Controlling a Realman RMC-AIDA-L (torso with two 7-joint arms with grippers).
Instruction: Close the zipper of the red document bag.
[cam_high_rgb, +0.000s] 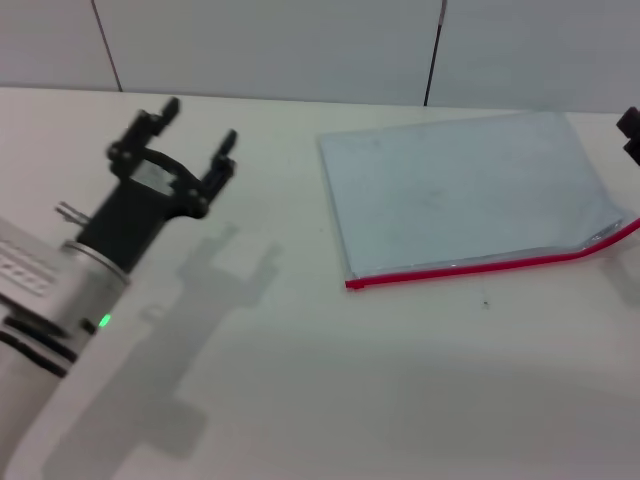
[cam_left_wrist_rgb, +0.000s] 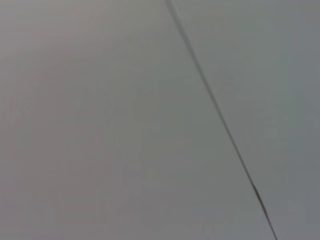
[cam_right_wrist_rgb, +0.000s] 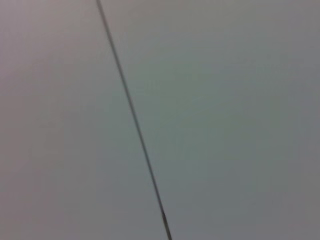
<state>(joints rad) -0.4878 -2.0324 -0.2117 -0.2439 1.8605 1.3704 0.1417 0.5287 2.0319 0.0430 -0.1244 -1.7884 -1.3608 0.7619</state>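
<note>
Two grippers flank a white table (cam_high_rgb: 330, 390): the left gripper (cam_high_rgb: 195, 135), fingers spread wide and empty, at nine o'clock; the right gripper (cam_high_rgb: 631, 130), state unclear, at three. The red document bag (cam_high_rgb: 465, 195) lies flat at one o'clock, its zipper (cam_high_rgb: 480, 266) kinked, so it may slide or buckle if pulled unpinned.

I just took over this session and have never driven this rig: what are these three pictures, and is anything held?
The wide picture comes from the robot's head camera, looking down at a white table. The black claw on the left is the left gripper, raised over the table with its jaws open and empty. Only a dark bit of the right gripper shows at the right edge. The red document bag lies flat, untouched, with its zipper along the near edge, kinked at the right end. The two grey pictures are wrist cameras, showing only a plain surface with a dark seam. Nothing is held.
</note>
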